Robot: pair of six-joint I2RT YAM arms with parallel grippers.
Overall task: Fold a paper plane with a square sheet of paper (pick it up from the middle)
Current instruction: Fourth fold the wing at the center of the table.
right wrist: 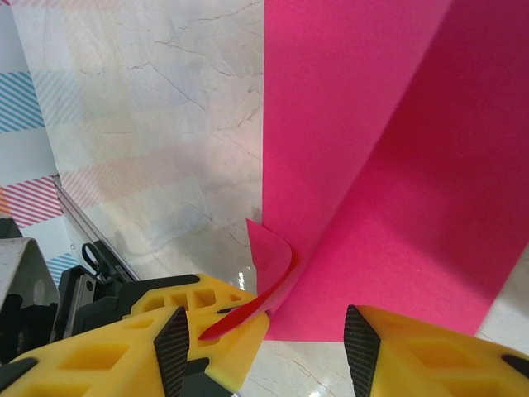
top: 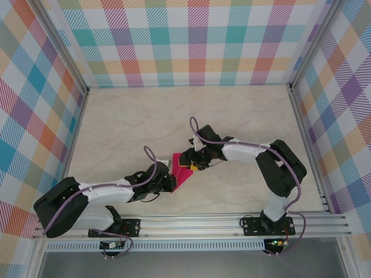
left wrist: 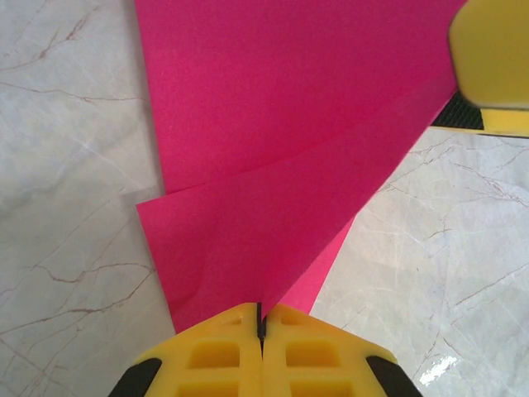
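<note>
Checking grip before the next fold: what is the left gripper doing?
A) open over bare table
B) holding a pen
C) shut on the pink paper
C: the left gripper is closed, with the tip of the pink paper pinched between its fingers.

The paper point(top: 184, 174) lies on the table point(top: 243, 116) between left hand point(top: 170, 182) and right hand point(top: 195, 164).

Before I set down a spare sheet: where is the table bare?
Bare: the far table up to the back wall, and the left side beyond the left arm. Crowded: near centre, where left gripper and right gripper meet at the pink paper.
</note>
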